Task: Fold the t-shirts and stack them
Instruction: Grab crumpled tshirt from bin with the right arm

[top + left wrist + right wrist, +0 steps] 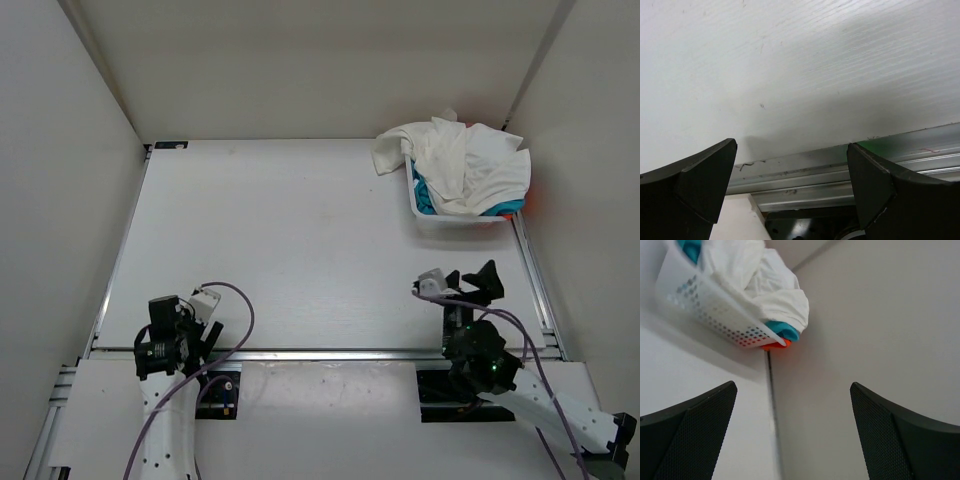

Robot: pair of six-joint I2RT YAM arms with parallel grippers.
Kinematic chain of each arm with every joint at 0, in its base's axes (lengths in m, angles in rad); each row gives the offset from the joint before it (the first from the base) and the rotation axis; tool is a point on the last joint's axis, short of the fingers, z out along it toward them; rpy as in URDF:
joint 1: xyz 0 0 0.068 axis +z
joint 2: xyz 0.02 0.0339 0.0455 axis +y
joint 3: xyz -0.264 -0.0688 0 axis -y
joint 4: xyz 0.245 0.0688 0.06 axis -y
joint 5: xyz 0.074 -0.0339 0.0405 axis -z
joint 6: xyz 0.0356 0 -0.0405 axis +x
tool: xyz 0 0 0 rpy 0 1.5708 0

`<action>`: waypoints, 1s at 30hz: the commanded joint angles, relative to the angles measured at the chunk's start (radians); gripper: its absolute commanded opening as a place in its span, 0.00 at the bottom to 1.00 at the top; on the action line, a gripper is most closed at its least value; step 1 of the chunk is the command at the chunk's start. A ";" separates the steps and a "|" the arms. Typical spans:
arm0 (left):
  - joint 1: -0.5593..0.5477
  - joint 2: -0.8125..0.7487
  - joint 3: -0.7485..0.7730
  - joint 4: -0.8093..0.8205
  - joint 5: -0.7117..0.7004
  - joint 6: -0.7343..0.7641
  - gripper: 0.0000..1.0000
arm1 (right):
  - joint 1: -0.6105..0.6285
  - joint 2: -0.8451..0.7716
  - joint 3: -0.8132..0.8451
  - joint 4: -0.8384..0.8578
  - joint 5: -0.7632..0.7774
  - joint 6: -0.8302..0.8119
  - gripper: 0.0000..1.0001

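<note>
1. The left gripper (791, 149) sits low at the near edge of the table (300, 250), over the metal rail (805, 170). Its fingers are spread wide with nothing between them.
2. The right gripper (792, 386) is a little farther in, by the right side. It is equally wide and empty, facing the basket (440, 222) but well apart from it.
3. Between the arms and the basket no shirt lies spread out, and no folded stack shows anywhere.
4. The basket in the far right corner holds the crumpled heap. The white shirt (462, 160) lies on top, spilling over the rim. The teal shirt (424, 196) is beneath, and a sliver of orange shirt (774, 346) shows at the basket's corner (I cannot pick out a reddish one).
5. By the look of it, the task has not begun — every shirt remains to be pulled out, folded and stacked.
</note>
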 commanded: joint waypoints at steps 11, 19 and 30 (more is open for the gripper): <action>-0.041 0.178 0.186 1.120 0.021 -0.106 0.99 | -0.327 0.102 -0.076 0.132 -0.885 -0.504 0.99; -0.364 0.567 0.572 0.816 -0.211 -0.160 0.98 | -0.643 0.815 0.642 -0.097 -0.854 0.137 0.99; -0.312 1.168 1.113 0.319 -0.004 -0.435 0.99 | -0.971 1.343 1.225 -0.597 -1.054 0.666 0.98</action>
